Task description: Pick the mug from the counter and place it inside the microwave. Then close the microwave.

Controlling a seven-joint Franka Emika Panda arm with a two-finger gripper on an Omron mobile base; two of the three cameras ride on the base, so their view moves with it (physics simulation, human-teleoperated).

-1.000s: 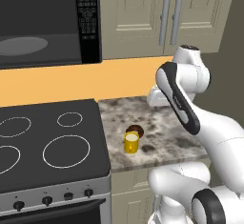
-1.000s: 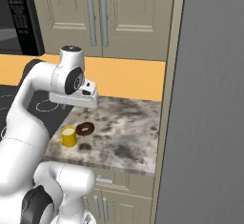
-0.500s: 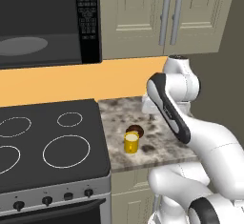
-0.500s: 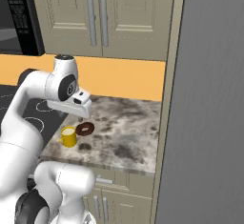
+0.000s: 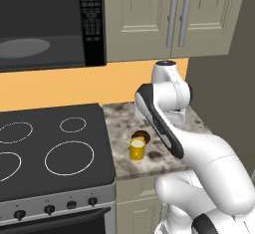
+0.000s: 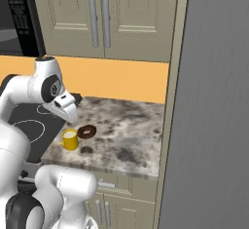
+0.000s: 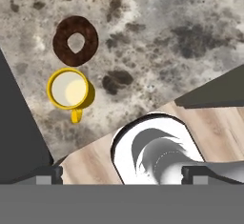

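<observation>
The small yellow cylindrical mug stands upright on the mottled grey-brown speckled stone counter, near the front edge and close to the black stovetop with white rings. From above, in the hand view, it shows a bright yellow rim, a pale cream inside and a short yellow side handle pointing toward the bottom of that picture. Just beside it, on the side away from the handle, lies a dark brown ring-shaped object flat on the stone; the two look nearly touching, though whether they meet is hard to tell. In the right base view the mug sits left of the brown ring.

The white arm's two-finger gripper hangs above the counter with its jaws spread wide and nothing between them; the mug lies well off to one side of it in the hand view.

The large black boxy microwave stands open above the stove, its grey round turntable visible inside; its left part is cut off by the picture edge and its door is out of frame. In the left base view the arm covers part of the counter behind the mug. The fingertips are only partly visible at the bottom of the hand view.
</observation>
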